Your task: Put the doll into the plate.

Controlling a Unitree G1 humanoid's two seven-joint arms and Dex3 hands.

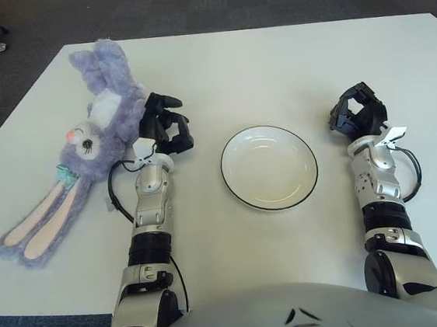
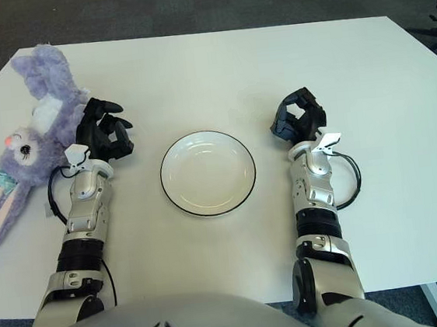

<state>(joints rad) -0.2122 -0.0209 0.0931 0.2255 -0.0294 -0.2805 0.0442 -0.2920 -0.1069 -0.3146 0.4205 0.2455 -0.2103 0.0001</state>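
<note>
The likeliest trouble is a poor grip on the floppy purple plush rabbit doll with long pink-lined ears: it lies stretched out just to the outer side of the left hand, its fuzzy body close against the hand's knuckles, and the three black fingers are curled loosely in the air and hold nothing, so a sideways reach could nudge the toy further off instead of closing on it. Grabbing only a limb or an ear would be risky too, in my judgement, because the soft body would dangle, drag across the white table and might drape over the edge of the round white plate with a thin dark rim instead of landing inside it; the plate is shallow and light-looking, so a swinging toy could also push it. The plate sits on the inner side of the left hand, between the two hands, with nothing in it. The right hand shows to the right of the plate, fingers curled and holding nothing. The doll itself is lilac and shaggy, with a white chest patch, a dark eye, an orange-pink nose, a teal bit at the base of the ears, and legs reaching away past the left hand's fingertips, while the ears trail back toward the robot's left elbow
</note>
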